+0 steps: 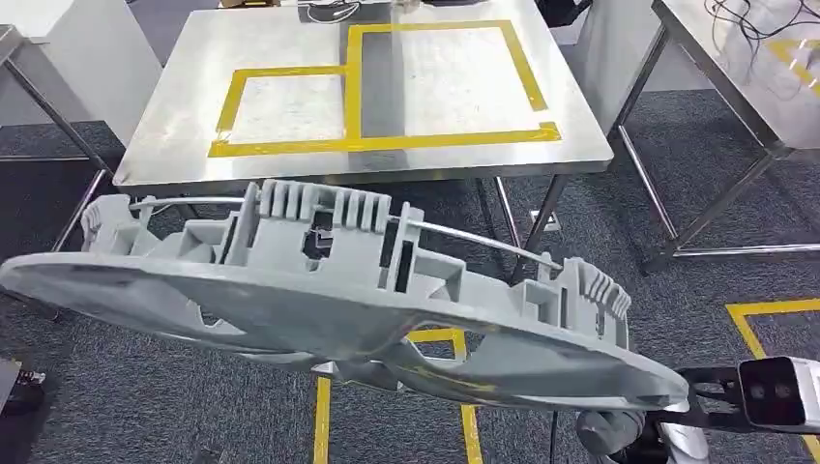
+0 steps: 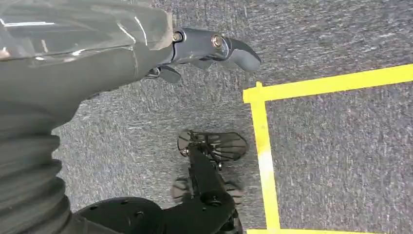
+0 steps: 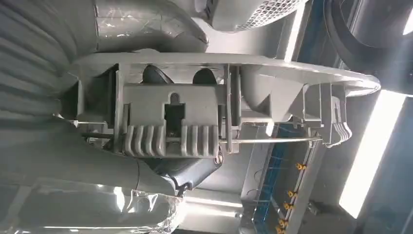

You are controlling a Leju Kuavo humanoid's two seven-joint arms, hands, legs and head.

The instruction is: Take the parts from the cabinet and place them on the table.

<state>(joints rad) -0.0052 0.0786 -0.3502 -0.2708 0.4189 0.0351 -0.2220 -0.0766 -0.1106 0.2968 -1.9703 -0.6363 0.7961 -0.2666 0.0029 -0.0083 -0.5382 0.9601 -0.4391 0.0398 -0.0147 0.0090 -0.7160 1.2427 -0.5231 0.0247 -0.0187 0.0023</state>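
- Nearest you in the head view is the grey plastic part (image 1: 329, 290), a wide disc-like moulding with ribbed clips and a thin wire along its upper edge; it is carried tilted, its right end lower, above the carpet and short of the table (image 1: 164, 155).
- Your right hand (image 3: 165, 168) holds that part: the right wrist view shows the thumb under the ribbed clip block and dark fingertips behind it, so the grasp sits at one spot near the middle.
- Your left hand (image 2: 209, 48) hangs over the grey carpet (image 2: 341, 146) with its fingers held out and nothing in them.
- Yellow tape (image 1: 358, 106) marks two boxes on the steel top; I judge those to be the drop zones, well ahead of the part.
- To finish the carry well, keep the part clear of the table's near edge as you close in, since its low right end looks likeliest to catch.
- Level it before lowering, set the flat face down inside a taped box, and release only once it rests fully.
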